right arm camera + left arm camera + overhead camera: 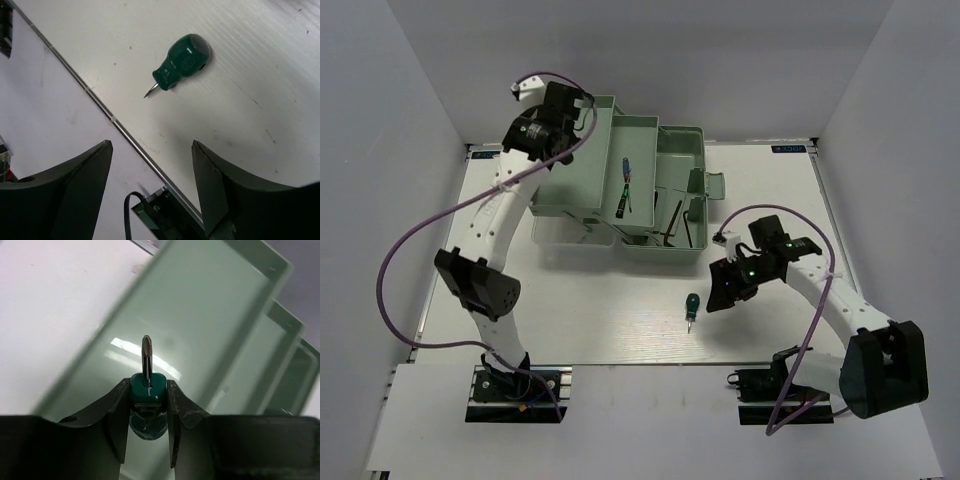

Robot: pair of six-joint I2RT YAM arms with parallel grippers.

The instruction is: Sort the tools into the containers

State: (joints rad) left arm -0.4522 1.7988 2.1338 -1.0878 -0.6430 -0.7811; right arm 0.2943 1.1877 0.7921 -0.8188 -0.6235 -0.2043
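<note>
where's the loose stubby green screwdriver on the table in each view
Top external: stubby green screwdriver on the table, lower centre, just left of the right end effector.
Left wrist: not in it; the left end effector clamps a second stubby screwdriver.
Right wrist: upper centre, tip pointing lower left.
Shared landmark: the open right end effector, near it in both views.

- The left arm (510, 215) reaches far forward. Its elbow sits low near its base, and its wrist is over the left end of the toolbox.
- The left gripper (147, 390) is clamped on a screwdriver (147, 382), one finger on each side of the handle, with the shaft pointing out ahead.
- The right arm (825, 290) is folded. Its elbow is close to its base, and the forearm runs inward.
- The right gripper (151, 145) points downward with its fingers spread wide, holding nothing.
</note>
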